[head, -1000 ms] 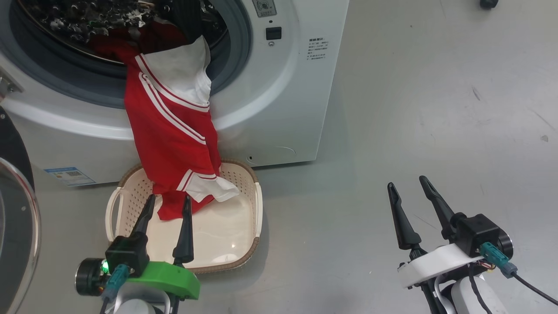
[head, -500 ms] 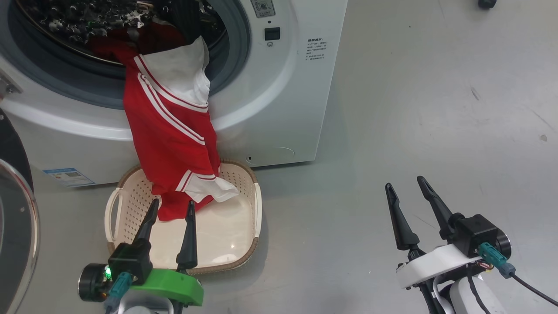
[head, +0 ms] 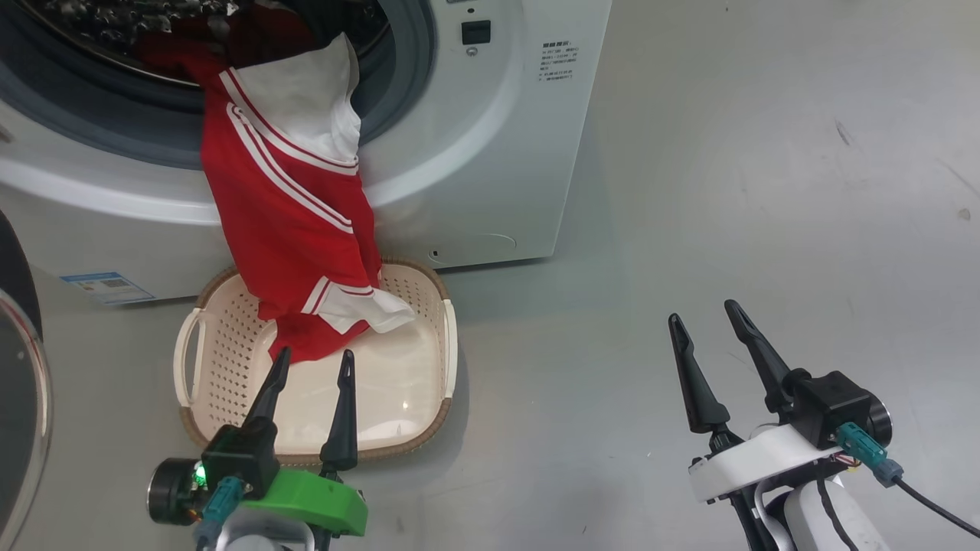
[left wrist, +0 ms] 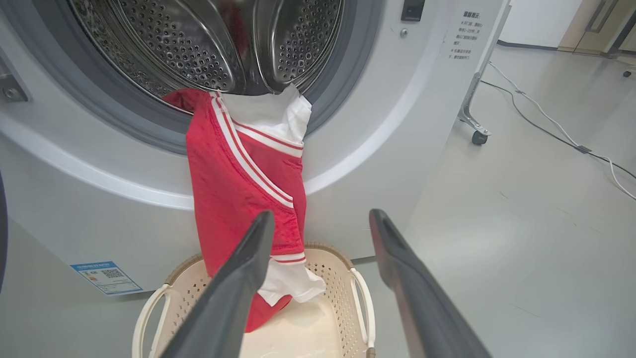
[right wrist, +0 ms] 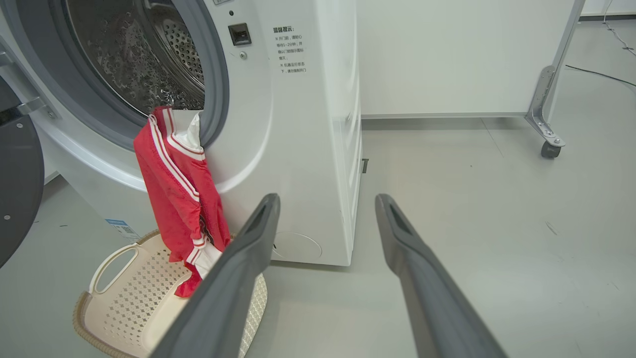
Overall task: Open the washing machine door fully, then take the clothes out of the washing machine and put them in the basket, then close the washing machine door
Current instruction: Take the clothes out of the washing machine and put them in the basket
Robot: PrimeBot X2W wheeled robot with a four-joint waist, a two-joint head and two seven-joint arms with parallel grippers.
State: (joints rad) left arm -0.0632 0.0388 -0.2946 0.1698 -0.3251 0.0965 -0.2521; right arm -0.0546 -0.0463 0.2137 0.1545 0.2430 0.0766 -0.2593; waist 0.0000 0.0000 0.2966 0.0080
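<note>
Head view: the washing machine (head: 475, 191) fills the upper left, with its door (head: 14, 268) swung open at the left edge. The clothes (head: 283, 222), red with white stripes, hang from the drum mouth down the front panel, and their lower end lies in the basket (head: 448, 337) on the floor (head: 727, 153). The left gripper (head: 316, 353), at lower left, is spread and empty, its tips over the basket just short of the fabric. The right gripper (head: 703, 311), at lower right, is likewise spread and empty, well apart from the machine. Left wrist view: the garment drapes from the perforated steel drum (left wrist: 198, 44) across the grey rubber ring (left wrist: 114, 114) into the basket. Right wrist view: garment and basket sit at lower left.
</note>
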